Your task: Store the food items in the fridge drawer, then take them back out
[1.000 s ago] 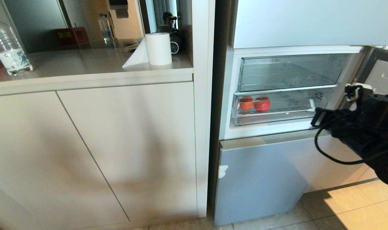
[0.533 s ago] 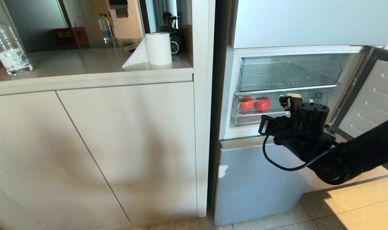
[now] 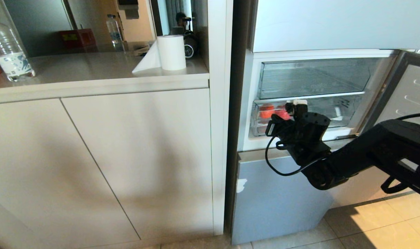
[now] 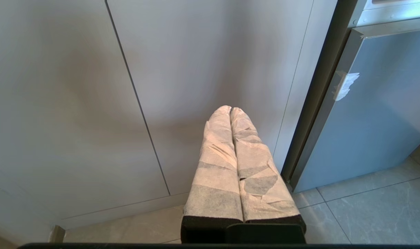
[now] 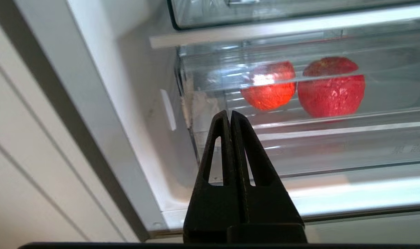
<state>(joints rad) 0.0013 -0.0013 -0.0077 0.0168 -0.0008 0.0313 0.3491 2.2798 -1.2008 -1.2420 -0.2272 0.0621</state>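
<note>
Red fruit, two of them (image 5: pixel 268 86) (image 5: pixel 330 88), sit side by side near the left end of the clear fridge drawer (image 5: pixel 334 145), which is pushed in. My right claw (image 5: pixel 231 116) has swung in from the right to just before its front wall, jaws pressed together and empty (my left claw (image 4: pixel 230 110) idles shut by the cupboard). Storing looks done; I judge retrieval comes next.

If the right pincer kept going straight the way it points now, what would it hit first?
Most likely the clear front wall of the fridge drawer, near its left end. The right pincer, shut, points at that wall, with two red fruits behind it. Depth is hard to judge.
</note>
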